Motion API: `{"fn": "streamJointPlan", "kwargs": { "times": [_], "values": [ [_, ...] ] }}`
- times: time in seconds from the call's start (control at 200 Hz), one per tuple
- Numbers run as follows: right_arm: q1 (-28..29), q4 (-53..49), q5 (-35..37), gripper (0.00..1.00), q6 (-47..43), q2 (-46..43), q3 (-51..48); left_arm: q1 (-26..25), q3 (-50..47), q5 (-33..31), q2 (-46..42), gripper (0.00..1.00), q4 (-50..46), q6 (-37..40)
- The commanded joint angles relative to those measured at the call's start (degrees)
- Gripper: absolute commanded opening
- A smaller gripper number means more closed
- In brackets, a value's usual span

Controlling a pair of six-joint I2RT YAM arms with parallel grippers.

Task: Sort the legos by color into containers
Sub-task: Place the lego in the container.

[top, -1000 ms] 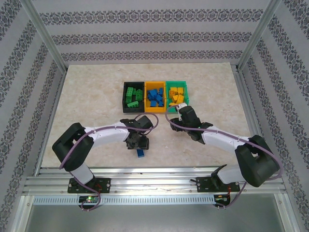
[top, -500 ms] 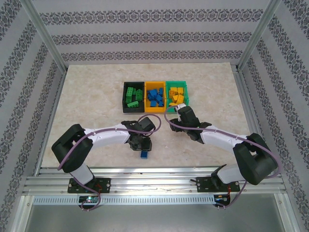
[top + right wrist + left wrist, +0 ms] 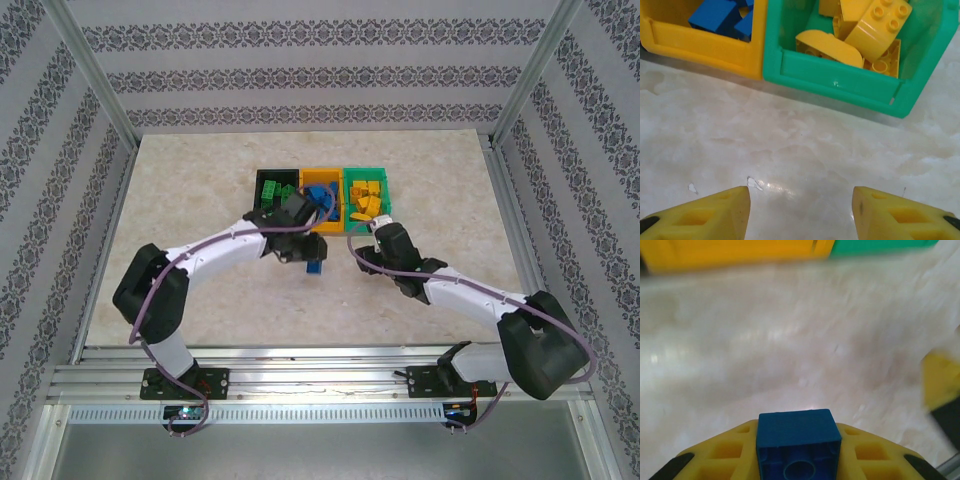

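Now we hold a blue brick (image 3: 799,432) clamped in the left claw (image 3: 312,262); lift clear over the orange bin (image 3: 322,171), upper centre, before releasing (right claw (image 3: 800,210) apart, empty).

Lifted: blue lego (image 3: 799,440), in left fingers (image 3: 725,456); now near orange bin (image 3: 322,172)

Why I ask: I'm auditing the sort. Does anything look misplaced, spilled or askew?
Nothing stands out. Each bin holds one colour: green bricks in the black bin, blue bricks in the orange bin, yellow bricks in the green bin. The one blue brick outside sits clamped in the left gripper.
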Motion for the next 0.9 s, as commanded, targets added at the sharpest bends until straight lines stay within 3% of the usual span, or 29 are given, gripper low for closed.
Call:
{"fn": "streamJointPlan", "kwargs": {
  "times": [0.0, 0.395, 0.625, 0.814, 0.894],
  "values": [
    [0.44, -1.73, 1.59, 0.57, 1.23, -2.60, -1.64, 2.35, 7.88, -0.83, 3.32, 0.21, -2.84, 7.18],
    [0.18, -3.11, 1.92, 0.59, 4.61, -11.90, -6.31, 7.08, 40.95, -2.43, 23.31, 0.22, -15.45, 17.03],
    [0.20, -4.44, 0.59, 0.59, 5.33, -13.06, -6.21, 8.47, 58.17, -3.02, 34.98, 0.23, -20.77, 18.77],
    [0.24, -4.55, 0.00, 0.59, 6.65, -14.97, -7.54, 9.13, 69.72, -2.68, 42.21, 0.51, -24.89, 19.20],
    [0.22, -4.72, 0.22, 0.59, 7.05, -16.11, -8.26, 9.26, 70.84, -2.37, 42.43, 0.56, -26.00, 19.22]
  ]
}}
